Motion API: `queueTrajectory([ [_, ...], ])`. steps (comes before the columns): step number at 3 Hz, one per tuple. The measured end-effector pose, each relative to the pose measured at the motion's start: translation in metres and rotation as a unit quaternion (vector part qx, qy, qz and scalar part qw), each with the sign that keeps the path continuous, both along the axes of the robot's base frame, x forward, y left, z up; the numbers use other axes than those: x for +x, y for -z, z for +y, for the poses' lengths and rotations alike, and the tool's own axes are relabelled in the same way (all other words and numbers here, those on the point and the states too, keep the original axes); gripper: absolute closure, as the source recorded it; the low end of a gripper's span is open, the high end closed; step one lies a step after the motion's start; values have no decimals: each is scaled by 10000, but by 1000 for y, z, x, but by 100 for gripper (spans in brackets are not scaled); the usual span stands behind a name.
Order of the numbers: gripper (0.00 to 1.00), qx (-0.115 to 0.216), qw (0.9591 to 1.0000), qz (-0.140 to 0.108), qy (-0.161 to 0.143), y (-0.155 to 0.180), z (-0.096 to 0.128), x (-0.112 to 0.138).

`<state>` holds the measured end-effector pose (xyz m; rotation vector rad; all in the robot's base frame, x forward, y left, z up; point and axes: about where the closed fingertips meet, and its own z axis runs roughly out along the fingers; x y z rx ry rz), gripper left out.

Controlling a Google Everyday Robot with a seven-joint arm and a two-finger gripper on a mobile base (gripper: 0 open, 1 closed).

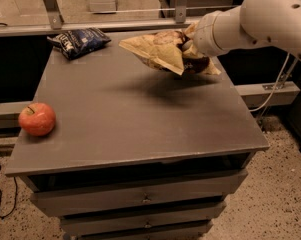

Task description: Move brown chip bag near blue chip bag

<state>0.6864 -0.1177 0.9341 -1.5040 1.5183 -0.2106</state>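
Note:
The brown chip bag (159, 50) is pale tan with a dark brown part and hangs in the air above the far right of the grey table (135, 119). My gripper (186, 45) is shut on the brown chip bag at its right end, and the white arm comes in from the upper right. The blue chip bag (80, 41) is dark navy with white lettering and lies at the table's far left corner, well left of the held bag.
A red apple (37, 119) sits at the table's near left edge. Drawers (145, 196) are below the tabletop. A metal rail (90, 26) runs behind the table. A cable (275, 86) hangs at the right.

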Motion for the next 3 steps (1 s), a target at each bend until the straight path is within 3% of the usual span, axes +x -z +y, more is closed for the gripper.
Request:
queueTrajectory([
  [1, 100, -28, 9997, -247, -17, 12, 19, 38],
  [3, 100, -123, 9957, -843, -373, 29, 91, 121],
])
